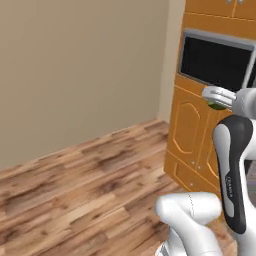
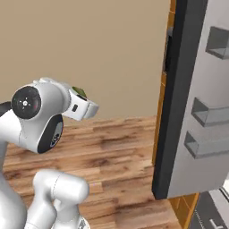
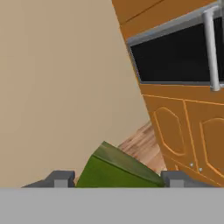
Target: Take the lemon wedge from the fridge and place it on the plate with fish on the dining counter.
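Claw (image 3: 114, 179) clamped on the lemon wedge (image 3: 118, 170), with the green wedge wedged between the two small dark fingertips (image 3: 61, 178) in the hand view, one tip on each side, touching it. Green rind face up toward the camera there, a paler edge along its top.

In the left base view, held high at the right edge of the picture, in front of the orange cabinets (image 1: 192, 135); a sliver of the green wedge (image 1: 217, 105) peeking out under the white hand. In the right base view, raised at the upper left, above the wooden floor (image 2: 116, 152), with a bit of green (image 2: 79, 91) showing on top of the white wrist.

Lemon wedge out of the fridge, up in the air in the claw, resting on nothing.

Fridge door (image 2: 197, 98) standing open at the right of the right base view: dark edge toward the camera, silver-grey inner face with three grey shelf bins (image 2: 210, 114) stacked one above another. Well apart from the claw.

Ahead of the hand: a dark-fronted built-in oven (image 3: 175, 57) set in the orange cabinets, with a pale bar handle (image 3: 211, 48) running up and down its front in the tilted hand view. Panelled cabinet doors below it. Plain beige wall (image 1: 75, 70) to the left, meeting the wooden floor (image 1: 90, 190) along its base.
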Available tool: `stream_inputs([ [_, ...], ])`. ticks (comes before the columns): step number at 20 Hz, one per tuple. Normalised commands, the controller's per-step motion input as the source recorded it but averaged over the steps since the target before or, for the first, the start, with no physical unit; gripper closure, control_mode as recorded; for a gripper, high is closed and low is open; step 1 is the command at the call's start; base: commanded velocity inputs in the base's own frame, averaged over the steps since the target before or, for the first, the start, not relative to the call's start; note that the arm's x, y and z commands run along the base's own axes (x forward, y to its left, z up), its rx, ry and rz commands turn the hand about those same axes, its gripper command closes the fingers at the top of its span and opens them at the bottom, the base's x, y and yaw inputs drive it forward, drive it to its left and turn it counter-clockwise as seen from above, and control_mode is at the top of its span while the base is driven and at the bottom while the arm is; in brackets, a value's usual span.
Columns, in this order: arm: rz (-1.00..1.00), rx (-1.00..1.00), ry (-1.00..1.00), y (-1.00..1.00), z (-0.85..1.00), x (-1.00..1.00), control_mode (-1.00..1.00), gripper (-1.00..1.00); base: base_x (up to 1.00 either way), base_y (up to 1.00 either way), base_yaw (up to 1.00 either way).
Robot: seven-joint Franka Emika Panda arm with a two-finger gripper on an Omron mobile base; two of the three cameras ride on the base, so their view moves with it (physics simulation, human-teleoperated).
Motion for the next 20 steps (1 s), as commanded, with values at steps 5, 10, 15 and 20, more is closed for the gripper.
stream_inputs([
  [5,0.00,0.00,0.00,0.00,0.00,0.00,1.00,1.00,0.00,0.18,0.95],
  [10,0.00,0.00,0.00,0.00,0.00,0.00,1.00,1.00,0.00,0.18,0.95],
  [15,0.00,0.00,0.00,0.00,0.00,0.00,1.00,1.00,0.00,0.18,0.95],
  [20,0.00,0.00,0.00,0.00,0.00,0.00,1.00,1.00,0.00,0.19,0.94],
])
